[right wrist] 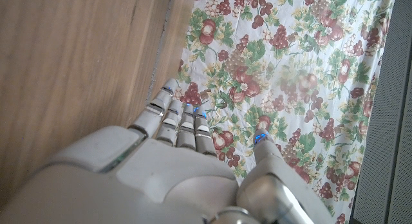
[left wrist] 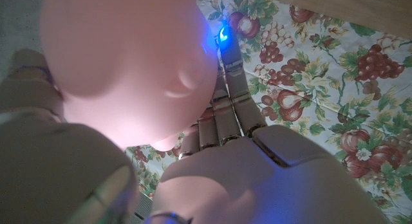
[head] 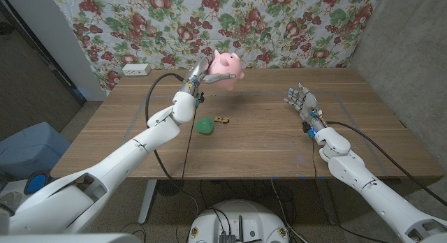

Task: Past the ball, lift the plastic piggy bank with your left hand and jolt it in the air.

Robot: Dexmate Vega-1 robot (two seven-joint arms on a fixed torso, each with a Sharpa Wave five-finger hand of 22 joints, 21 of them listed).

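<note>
A pink plastic piggy bank [head: 228, 64] hangs in the air above the far side of the table, gripped by my left hand [head: 202, 75]. In the left wrist view the piggy bank [left wrist: 129, 63] looms large and pink, with my left hand's fingers [left wrist: 225, 89] wrapped along its side. A green ball [head: 204, 125] lies on the table nearer to me, just right of my left forearm. My right hand [head: 302, 101] stands at the right side of the table, fingers apart and holding nothing; its fingers [right wrist: 174, 124] reach toward the floral cloth.
A small brown toy-like object [head: 223, 119] lies just right of the ball. A floral cloth [head: 279, 26] hangs behind the wooden table [head: 279, 145]. A white power strip [head: 135, 70] sits at the far left corner.
</note>
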